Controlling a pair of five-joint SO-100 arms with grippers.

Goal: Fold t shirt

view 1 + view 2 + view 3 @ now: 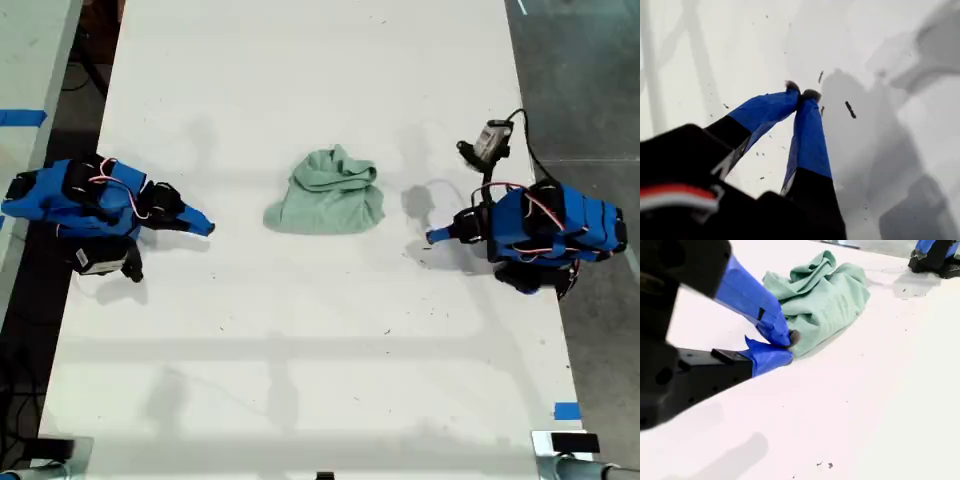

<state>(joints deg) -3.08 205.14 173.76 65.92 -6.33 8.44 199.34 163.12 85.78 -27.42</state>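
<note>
Closest to the lens in the second wrist view, my second hand [789, 347] is seen with its two blue-taped fingers [752, 300] brought together at the tips, with nothing gripped between them. Beyond those tips the t shirt [825, 300] is shown as a crumpled pale green heap on the white bench [865, 405].

From the exterior view, the t shirt [328, 195] is found near the middle of the bench [320, 350], bunched up higher at its far side and spread flatter toward the exterior view's left. My second hand [208, 229] is placed at the exterior view's left, pointed toward the cloth but clearly apart from it.

My first hand [432, 237] is placed at the exterior view's right, also pointed toward the t shirt and apart from it. In the first wrist view, my first hand [802, 93] is seen with its tips pressed together over bare bench surface, and nothing is held
</note>
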